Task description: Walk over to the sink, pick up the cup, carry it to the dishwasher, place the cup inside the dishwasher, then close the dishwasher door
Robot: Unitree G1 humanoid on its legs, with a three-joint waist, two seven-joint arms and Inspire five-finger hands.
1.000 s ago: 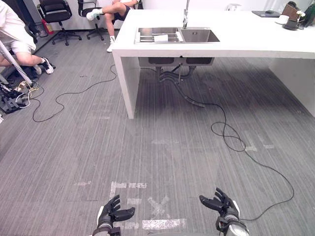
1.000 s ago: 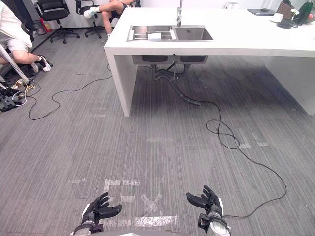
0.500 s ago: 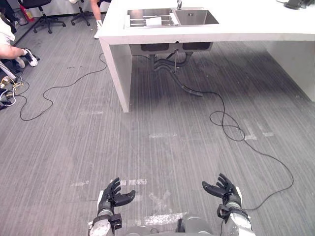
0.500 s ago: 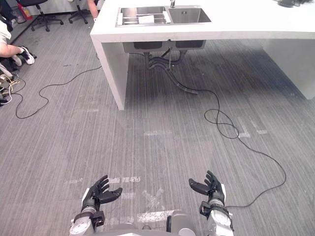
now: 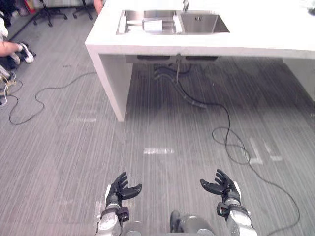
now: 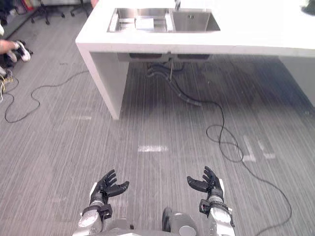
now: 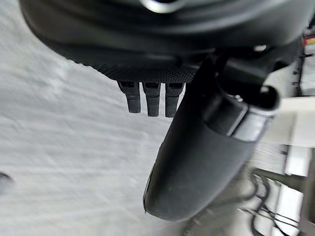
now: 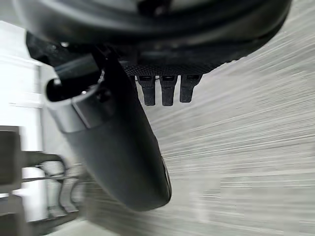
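A steel double sink [image 5: 172,22] is set in a white counter [image 5: 256,34] ahead of me, across the grey floor. A pale white object [image 5: 153,25] lies in the sink's left basin; I cannot tell whether it is the cup. My left hand [image 5: 119,188] hangs low in front of me with fingers spread and nothing in it. My right hand [image 5: 221,185] is held the same way, open and empty. Both hands are far short of the counter. The wrist views show straight fingers [image 7: 150,101] and fingers [image 8: 167,91] over bare floor.
The counter's white end panel [image 5: 110,78] stands to the left of a gap with grey drain pipes [image 5: 174,78] under the sink. A thin black cable [image 5: 34,101] snakes over the floor at left. A seated person's shoe [image 5: 22,49] and chair legs [image 5: 47,7] are at far left.
The whole picture has shifted as the camera came closer to the counter, which now looks larger. Both hands stay open but have risen and turned.
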